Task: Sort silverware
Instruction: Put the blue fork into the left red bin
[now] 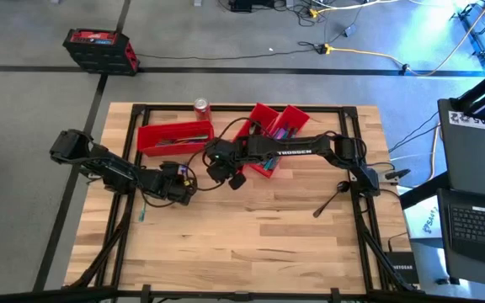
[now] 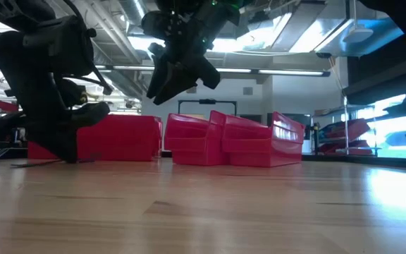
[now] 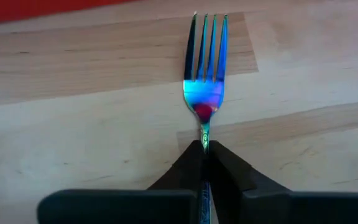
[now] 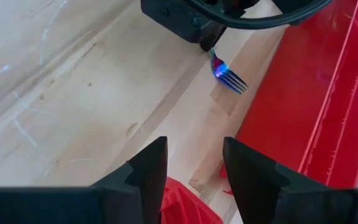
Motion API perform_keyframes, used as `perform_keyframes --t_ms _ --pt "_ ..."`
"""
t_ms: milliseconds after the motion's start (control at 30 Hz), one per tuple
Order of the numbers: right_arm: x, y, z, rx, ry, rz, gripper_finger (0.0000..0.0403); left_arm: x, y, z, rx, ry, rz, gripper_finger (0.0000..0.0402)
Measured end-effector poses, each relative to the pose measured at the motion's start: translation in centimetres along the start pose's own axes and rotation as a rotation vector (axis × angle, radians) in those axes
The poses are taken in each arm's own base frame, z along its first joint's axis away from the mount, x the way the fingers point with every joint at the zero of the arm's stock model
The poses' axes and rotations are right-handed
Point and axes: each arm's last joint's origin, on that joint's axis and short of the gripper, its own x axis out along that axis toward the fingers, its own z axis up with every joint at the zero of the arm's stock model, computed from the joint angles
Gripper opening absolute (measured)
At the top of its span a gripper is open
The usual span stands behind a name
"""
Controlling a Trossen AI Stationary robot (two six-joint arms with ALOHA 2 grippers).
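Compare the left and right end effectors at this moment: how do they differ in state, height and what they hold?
The left end effector is shut on the fork at its handle; the right end effector is open and holds nothing. The left one is down at the table beside the long red bin; the right one hangs raised above the wood, near the clustered red bins. Both are dark and two-fingered.

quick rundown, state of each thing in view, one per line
left claw: shut on the fork's handle, low at the table
fork: flat on the wood, tines toward a red bin, gripped by the handle
right claw: open, empty, raised above the table
red bins: upright, open-topped, some silverware inside
soda can: upright at the table's far edge
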Motion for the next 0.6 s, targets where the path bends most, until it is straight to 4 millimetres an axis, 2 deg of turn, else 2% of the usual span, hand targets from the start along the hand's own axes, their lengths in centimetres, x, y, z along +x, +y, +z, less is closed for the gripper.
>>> perform_keyframes --t_ms 167,367,600 --pt "-1.3 -0.4 0.2 -0.021 -0.005 -0.031 0.0142 -0.6 -0.8 0.3 0.043 0.023 -0.014 0.0001" --pt "-6.1 -2.4 0.1 -0.005 -0.106 -0.086 0.0142 -2.6 -2.7 1.2 0.054 0.080 -0.114 0.0000" --pt "-10.3 -4.7 -2.2 0.091 -0.118 -0.146 0.0142 -5.8 -4.0 3.3 0.093 0.069 -0.224 0.0000"
